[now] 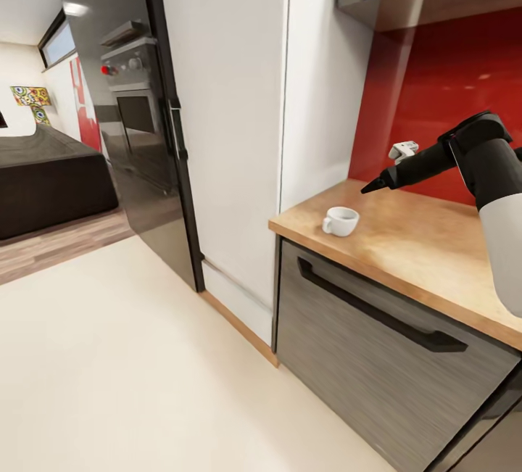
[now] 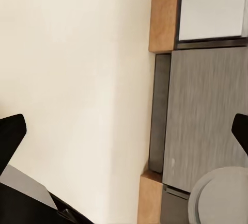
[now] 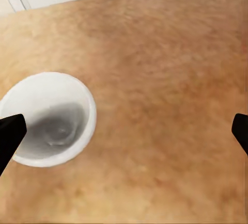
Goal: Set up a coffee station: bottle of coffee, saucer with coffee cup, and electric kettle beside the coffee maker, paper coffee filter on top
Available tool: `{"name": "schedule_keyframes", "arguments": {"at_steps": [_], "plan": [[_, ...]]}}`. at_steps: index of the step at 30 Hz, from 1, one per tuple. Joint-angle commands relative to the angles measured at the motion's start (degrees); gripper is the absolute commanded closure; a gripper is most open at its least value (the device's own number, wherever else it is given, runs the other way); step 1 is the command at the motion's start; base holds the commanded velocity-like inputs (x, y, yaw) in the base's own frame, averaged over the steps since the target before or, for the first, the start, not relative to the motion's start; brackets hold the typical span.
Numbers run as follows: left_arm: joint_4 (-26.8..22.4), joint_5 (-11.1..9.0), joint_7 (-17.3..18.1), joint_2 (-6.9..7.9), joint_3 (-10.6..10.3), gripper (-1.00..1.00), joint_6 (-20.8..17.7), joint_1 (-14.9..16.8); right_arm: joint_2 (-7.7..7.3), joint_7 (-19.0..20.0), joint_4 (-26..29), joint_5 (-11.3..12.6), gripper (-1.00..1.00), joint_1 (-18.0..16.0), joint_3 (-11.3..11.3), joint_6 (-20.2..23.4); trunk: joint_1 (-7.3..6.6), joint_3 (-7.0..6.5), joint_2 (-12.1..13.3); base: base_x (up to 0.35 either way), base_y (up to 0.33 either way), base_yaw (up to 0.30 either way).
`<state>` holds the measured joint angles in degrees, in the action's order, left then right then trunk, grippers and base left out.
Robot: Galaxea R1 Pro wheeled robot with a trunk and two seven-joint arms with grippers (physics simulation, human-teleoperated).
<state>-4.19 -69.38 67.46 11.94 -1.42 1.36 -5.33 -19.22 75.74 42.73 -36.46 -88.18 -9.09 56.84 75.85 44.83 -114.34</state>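
Just one coffee cup (image 1: 340,220) on the kitchen countertop (image 1: 420,247).

White cup (image 3: 49,119) stands upright on wood-look countertop (image 3: 165,79), empty. Black fingertips (image 3: 10,131) spread wide; one overlaps the cup's rim.

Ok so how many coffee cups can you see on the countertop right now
1. The coffee cup stands upright near the left end of the kitchen countertop, below the right gripper. More could sit further along, out of view.
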Motion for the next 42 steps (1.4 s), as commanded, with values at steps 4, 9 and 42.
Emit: {"name": "schedule_keyframes", "arguments": {"at_steps": [4, 9, 42], "plan": [[-0.1, -0.1, 0.0, 0.01, -0.2, -1.0, 0.1, 0.0, -0.03, 0.6, 0.1, -0.5, -1.0, 0.0, -0.1, 0.3, 0.01, 0.05, 0.0, 0.19, -0.005, 0.0], [-0.1, -0.1, 0.0, 0.01, -0.2, -1.0, 0.1, 0.0, 0.01, 0.6, 0.0, -0.5, -1.0, 0.1, -0.2, 0.3, 0.01, 0.05, 0.0, 0.07, -0.001, 0.0], [-0.1, -0.1, 0.0, 0.1, -0.2, -1.0, 0.1, 0.0, 0.06, 0.6, -0.1, -0.5, -1.0, 0.5, -0.2, 0.3, 0.01, 0.05, 0.0, 0.032, 0.014, 0.0]]}}
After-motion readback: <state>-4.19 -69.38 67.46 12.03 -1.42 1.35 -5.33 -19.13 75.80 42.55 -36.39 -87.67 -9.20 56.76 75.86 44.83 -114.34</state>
